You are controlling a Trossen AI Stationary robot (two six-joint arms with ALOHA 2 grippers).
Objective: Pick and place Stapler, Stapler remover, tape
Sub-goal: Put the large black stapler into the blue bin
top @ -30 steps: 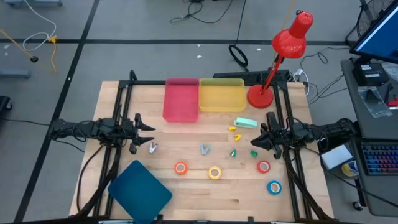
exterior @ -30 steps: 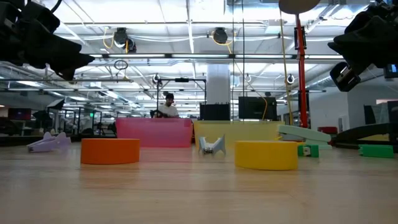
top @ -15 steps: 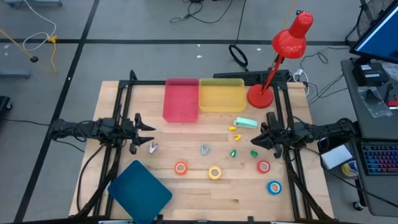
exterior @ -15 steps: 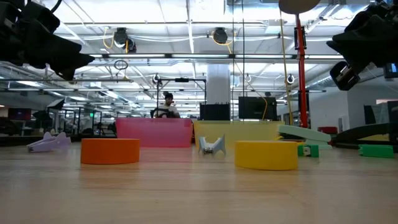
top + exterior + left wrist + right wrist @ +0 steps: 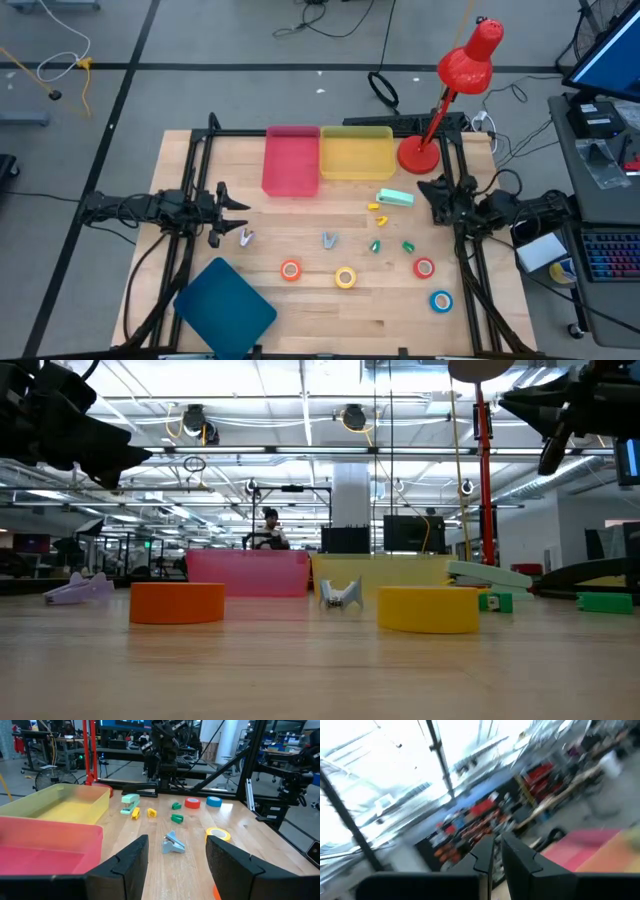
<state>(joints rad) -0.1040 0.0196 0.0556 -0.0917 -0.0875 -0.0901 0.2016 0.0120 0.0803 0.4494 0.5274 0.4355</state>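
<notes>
Left gripper [image 5: 228,212] sits at the left side of the table [image 5: 300,310], fingers [image 5: 127,865] spread apart with nothing between them. A pale stapler remover [image 5: 246,237] lies just beside its fingertips, toward the near edge; a second, grey-blue remover [image 5: 329,240] lies further out ahead of it, toward the table middle.

Right gripper [image 5: 428,188] is raised at the right side, tilted upward, fingers [image 5: 485,855] pressed together and holding nothing. The mint stapler [image 5: 394,198] lies just beside it toward the table centre, with small yellow pieces [image 5: 376,210] next to that. Two small green pieces [image 5: 392,245] rest nearer the front.

Tape rolls: red [image 5: 424,268] and blue [image 5: 441,300] lie in front of the right gripper, well apart from it; yellow [image 5: 345,277] and orange [image 5: 290,270] sit between the two grippers, toward the near edge.

Pink bin [image 5: 291,160] and yellow bin [image 5: 355,153] stand side by side at the far edge, between the grippers. Red lamp [image 5: 455,85] stands behind the right gripper
</notes>
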